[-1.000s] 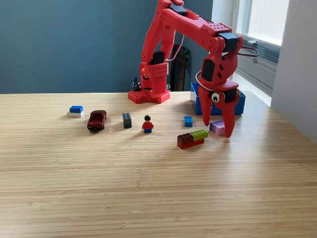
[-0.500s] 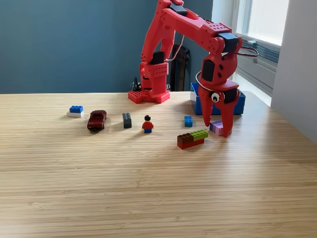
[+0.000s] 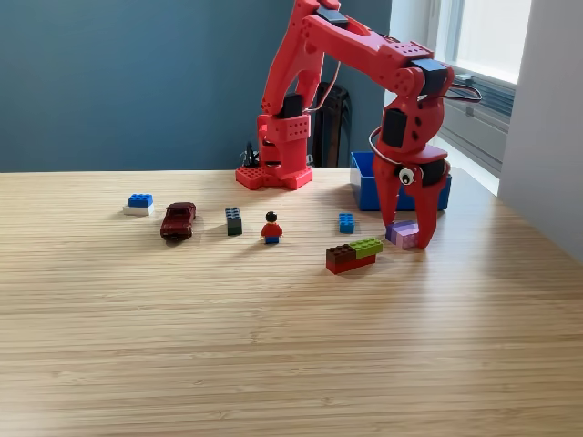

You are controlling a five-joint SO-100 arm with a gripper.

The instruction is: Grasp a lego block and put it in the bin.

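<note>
From my station, the arm's base [image 3: 276, 150] stood at the back of the table [image 3: 273, 346], with the bin [image 3: 369, 187] just to its right in the exterior view. In front of the bin the gripper [image 3: 407, 232] pointed down over a small block [image 3: 401, 235]. Left of that lay a joined pair of bricks [image 3: 354, 254], and behind them a single brick [image 3: 346, 222]. Further left in a row came a minifigure [image 3: 271, 228], another brick [image 3: 234, 220], a toy car [image 3: 178, 219] and a stacked brick [image 3: 138, 204].
</note>
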